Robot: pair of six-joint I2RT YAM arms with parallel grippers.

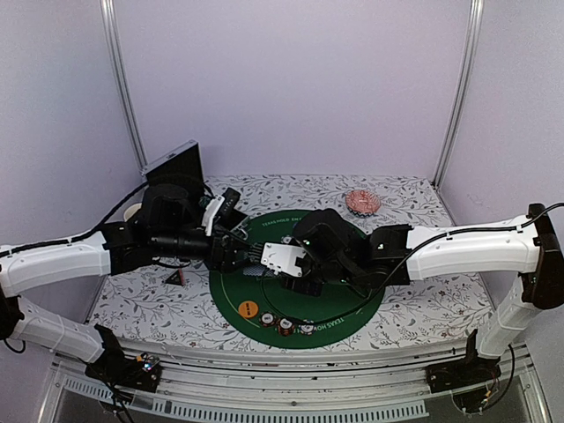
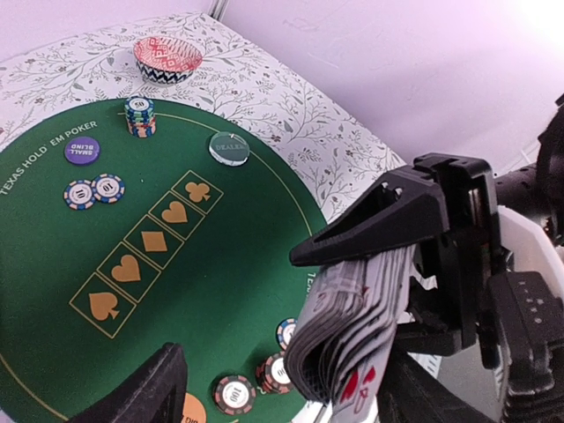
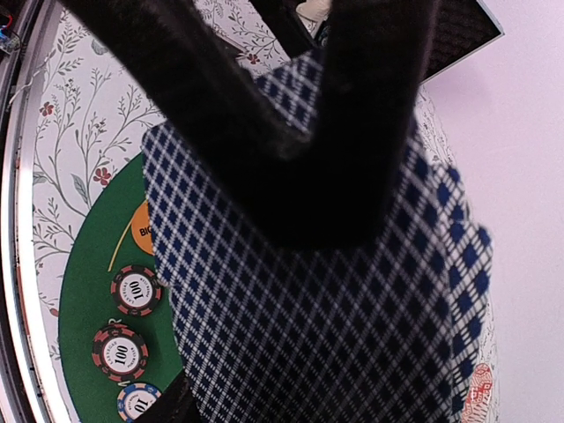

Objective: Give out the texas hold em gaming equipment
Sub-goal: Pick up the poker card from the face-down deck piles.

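The deck of playing cards point(image 1: 276, 257) hangs over the round green mat point(image 1: 352, 308), and my right gripper point(image 1: 295, 263) is shut on it. In the right wrist view its blue-diamond back point(image 3: 317, 352) fills the frame under one black finger point(image 3: 335, 132). My left gripper point(image 2: 233, 304) is open. My right gripper's upper finger point(image 2: 379, 220) lies along the top of the bent deck point(image 2: 352, 317). My left gripper's fingers are well apart. Three chips point(image 1: 285, 325) and an orange disc point(image 1: 248, 308) sit at the mat's near edge. A chip stack point(image 2: 139, 115), purple disc point(image 2: 81, 150) and dealer disc point(image 2: 229, 147) lie farther off.
A pink patterned dish point(image 1: 362, 202) stands at the back right of the floral cloth. A black box point(image 1: 174, 163) is at the back left. A small dark triangular marker point(image 1: 176, 277) lies left of the mat. Card-suit squares point(image 2: 154, 240) cross the mat's middle.
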